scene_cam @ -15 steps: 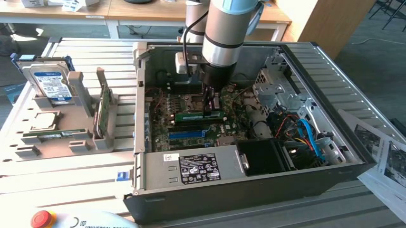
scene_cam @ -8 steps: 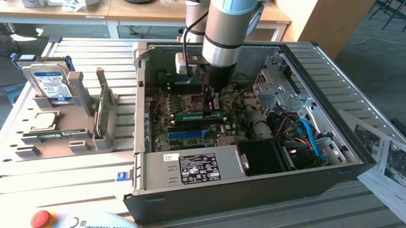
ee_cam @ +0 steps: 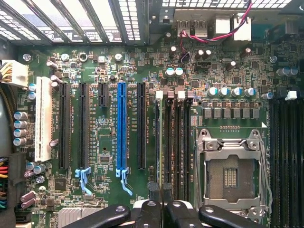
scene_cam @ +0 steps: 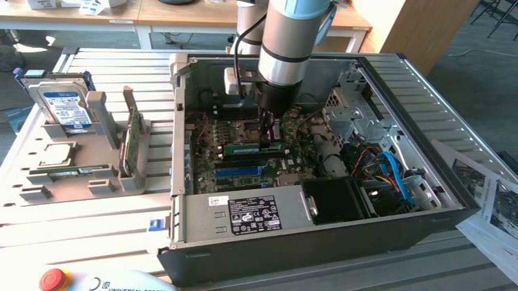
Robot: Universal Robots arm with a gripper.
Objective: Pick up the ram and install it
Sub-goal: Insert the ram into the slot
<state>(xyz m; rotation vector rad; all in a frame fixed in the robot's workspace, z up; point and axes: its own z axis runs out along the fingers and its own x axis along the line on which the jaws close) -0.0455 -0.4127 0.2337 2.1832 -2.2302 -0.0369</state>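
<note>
Metal case [scene_cam: 324, 239]; matt circuit-board ram [scene_cam: 251, 147]

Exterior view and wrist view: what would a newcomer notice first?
The arm reaches down into the open computer case, its gripper shut on the green ram above the motherboard. In the wrist view, the bright blue slot and the bare processor socket stand out.
</note>
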